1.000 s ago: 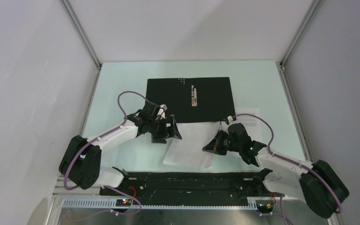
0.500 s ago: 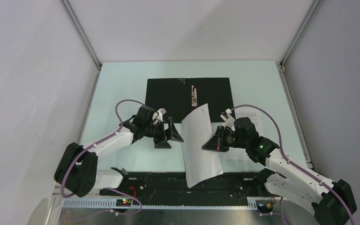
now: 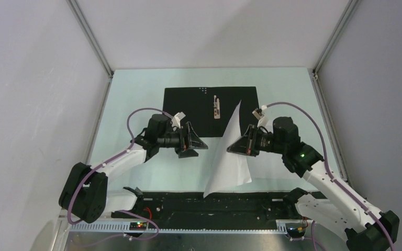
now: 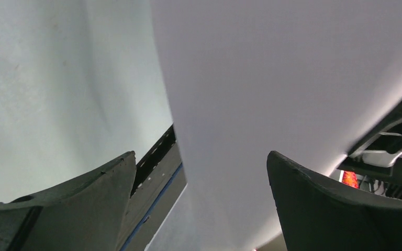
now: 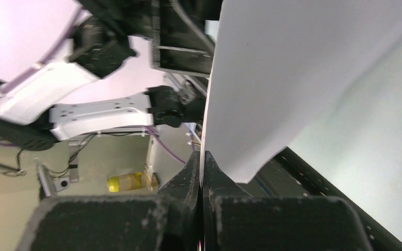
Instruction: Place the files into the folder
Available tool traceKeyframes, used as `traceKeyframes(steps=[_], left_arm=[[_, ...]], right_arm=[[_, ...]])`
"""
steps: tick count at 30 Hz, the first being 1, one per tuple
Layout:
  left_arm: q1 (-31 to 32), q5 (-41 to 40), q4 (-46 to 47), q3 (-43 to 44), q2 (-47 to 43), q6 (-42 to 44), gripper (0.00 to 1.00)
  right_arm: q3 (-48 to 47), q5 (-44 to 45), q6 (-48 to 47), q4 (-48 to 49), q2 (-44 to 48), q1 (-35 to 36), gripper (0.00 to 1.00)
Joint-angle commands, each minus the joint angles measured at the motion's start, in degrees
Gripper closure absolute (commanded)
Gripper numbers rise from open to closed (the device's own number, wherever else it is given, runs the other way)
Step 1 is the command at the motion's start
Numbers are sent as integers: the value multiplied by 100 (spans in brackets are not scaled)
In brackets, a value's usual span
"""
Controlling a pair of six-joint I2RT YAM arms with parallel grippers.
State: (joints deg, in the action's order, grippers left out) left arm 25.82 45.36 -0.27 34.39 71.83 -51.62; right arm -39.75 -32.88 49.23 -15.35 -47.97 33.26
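White sheet (image 3: 227, 170) hangs pinched edge-on in our right gripper (image 3: 234, 147), before the open black folder (image 3: 188, 107); our left gripper (image 3: 196, 147) faces it, fingers spread

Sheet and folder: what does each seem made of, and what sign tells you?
The sheet looks like thin white paper: it curves and droops, pinched by the right tool. The folder is flat, matte black inside; card or plastic, unclear. Its clip is likely metal, pale sheen.
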Motion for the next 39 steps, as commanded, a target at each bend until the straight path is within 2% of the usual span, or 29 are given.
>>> traceKeyframes(steps=[1,6,10,14,18,27,31,36,38,39], left_arm=[[-96,459,852,384,-189,-378,0],[-268,642,928,742,-488,-884,0],[-386,771,1726,863,-742,-1882,0],[-454,747,2327,941,-950,-2777,0],[-455,648,2660,1064,-1146,-3283,0],[-454,483,2821,1479,-1469,-3519,1],[-455,498,2815,1559,-1466,-3239,14],[-450,497,2807,1422,-1399,-2835,29],[-451,497,2724,1348,-1374,-2647,38],[-449,508,2659,1330,-1343,-2553,46]], right_arm=[[-940,-450,28,-68,83,-85,100],[-1923,-596,179,55,-180,-145,100],[-2584,-647,251,187,-524,-144,100],[-2870,-698,389,441,-670,-140,100],[-3031,-718,449,578,-780,-147,100],[-3348,-521,-427,-759,-756,-508,100],[-3340,-324,-886,-1319,-770,-539,100],[-3128,-328,-944,-1307,-728,-540,100],[-2952,-453,-858,-1128,-693,-539,100],[-2890,-507,-821,-1053,-682,-539,100]])
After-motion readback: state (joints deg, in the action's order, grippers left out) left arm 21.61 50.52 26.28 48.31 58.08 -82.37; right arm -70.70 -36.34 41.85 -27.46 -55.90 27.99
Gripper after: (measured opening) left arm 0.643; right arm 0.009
